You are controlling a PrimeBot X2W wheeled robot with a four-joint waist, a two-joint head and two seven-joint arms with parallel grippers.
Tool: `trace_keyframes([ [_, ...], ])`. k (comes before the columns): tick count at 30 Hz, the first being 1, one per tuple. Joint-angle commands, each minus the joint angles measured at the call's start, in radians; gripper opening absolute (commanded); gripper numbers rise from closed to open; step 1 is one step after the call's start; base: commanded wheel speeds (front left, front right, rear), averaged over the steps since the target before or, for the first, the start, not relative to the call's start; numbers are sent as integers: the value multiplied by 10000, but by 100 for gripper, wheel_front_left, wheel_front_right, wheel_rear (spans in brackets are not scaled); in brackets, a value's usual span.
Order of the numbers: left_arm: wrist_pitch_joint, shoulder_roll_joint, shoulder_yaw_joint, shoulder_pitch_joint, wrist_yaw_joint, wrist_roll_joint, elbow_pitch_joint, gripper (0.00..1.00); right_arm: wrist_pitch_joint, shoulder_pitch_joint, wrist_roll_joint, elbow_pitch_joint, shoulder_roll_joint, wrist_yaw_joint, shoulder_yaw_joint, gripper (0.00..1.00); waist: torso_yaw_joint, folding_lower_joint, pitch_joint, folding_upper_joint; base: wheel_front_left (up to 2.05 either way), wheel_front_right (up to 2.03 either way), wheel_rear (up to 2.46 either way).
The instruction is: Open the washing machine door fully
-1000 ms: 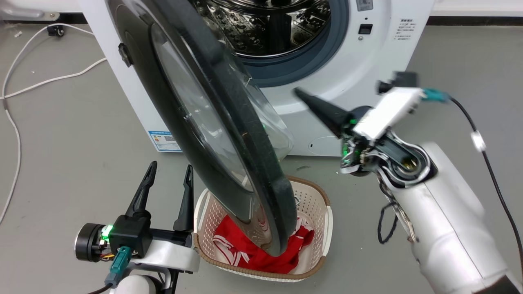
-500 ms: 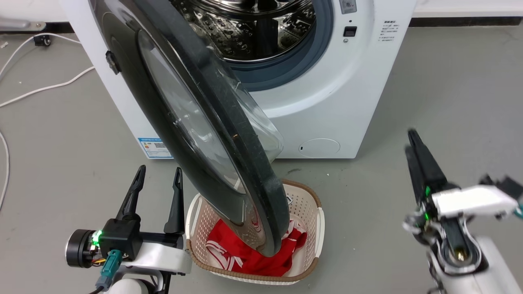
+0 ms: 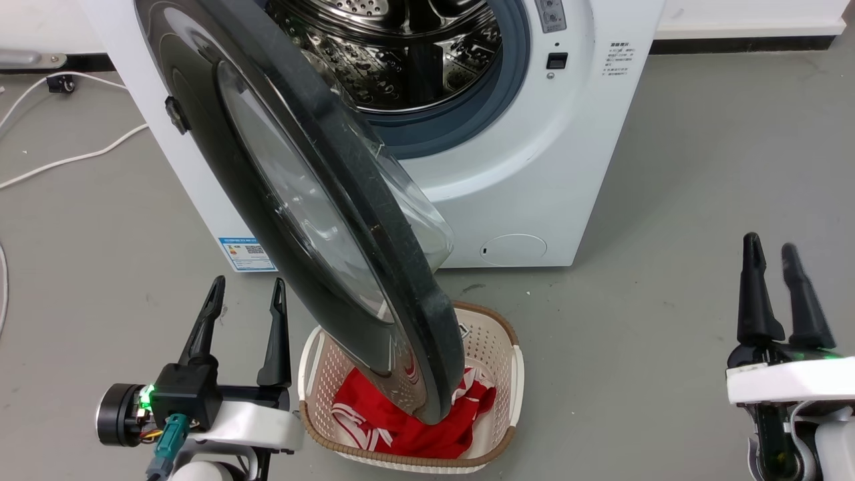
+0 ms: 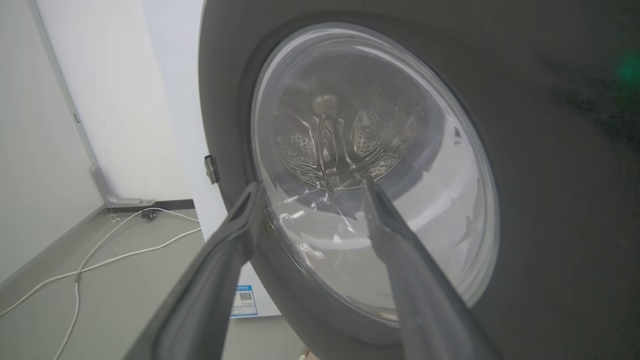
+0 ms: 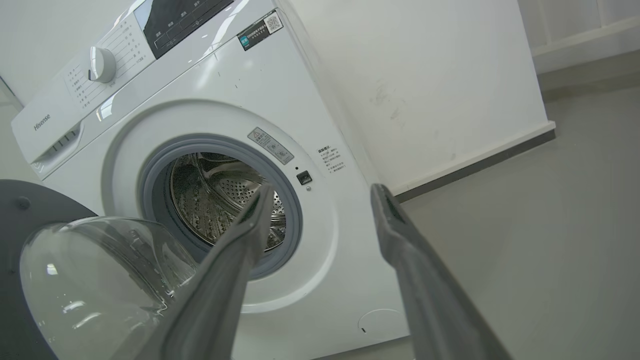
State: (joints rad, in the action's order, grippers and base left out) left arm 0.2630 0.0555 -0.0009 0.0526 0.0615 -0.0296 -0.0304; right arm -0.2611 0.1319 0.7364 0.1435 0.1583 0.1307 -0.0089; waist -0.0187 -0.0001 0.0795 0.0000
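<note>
Door (image 3: pixel 300 200): swung out from the washing machine (image 3: pixel 534 167), above the basket (image 3: pixel 515 361).
Left claw (image 3: pixel 247 284): fingers apart, empty, near the washing machine's left corner.
Right claw (image 3: pixel 771 244): fingers apart, empty, off its right side.

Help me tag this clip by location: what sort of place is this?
Likely a laundry or utility room: a white front-loading washer, the washing machine door swung open, a laundry basket holding red cloth, and a bare grey floor.

head: high, downward; left wrist: near washing machine door (image 4: pixel 540 210); right wrist: low, door shared
</note>
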Motion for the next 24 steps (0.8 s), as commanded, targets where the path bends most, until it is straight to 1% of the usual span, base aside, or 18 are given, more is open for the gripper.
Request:
trace_keyframes([
  [1,23,18,21,-69,-28,14,49,100,-30,-251,-1468,-423,-342,0,-370,100,7,1,-20,0,0,0,0],
  [5,23,16,54,-77,-11,25,60,100,35,-538,-4491,-1329,-769,-1,-852,100,43,1,-52,0,0,0,0],
  [7,23,26,65,-84,10,50,51,100,213,-816,-5560,-1720,-933,-1,-877,100,74,1,-69,0,0,0,0],
  [11,23,56,88,-69,23,92,74,100,451,-1262,-6810,-2139,-1077,-3,-720,100,89,1,-60,0,0,0,0],
  [15,23,74,64,-56,48,114,54,100,492,-1451,-6853,-1847,-1094,-3,-579,100,96,1,-47,0,0,0,0],
  [24,23,108,20,-48,84,141,-13,100,306,-1200,-6804,-1323,-1095,-3,-449,100,116,1,-47,0,0,0,0],
])
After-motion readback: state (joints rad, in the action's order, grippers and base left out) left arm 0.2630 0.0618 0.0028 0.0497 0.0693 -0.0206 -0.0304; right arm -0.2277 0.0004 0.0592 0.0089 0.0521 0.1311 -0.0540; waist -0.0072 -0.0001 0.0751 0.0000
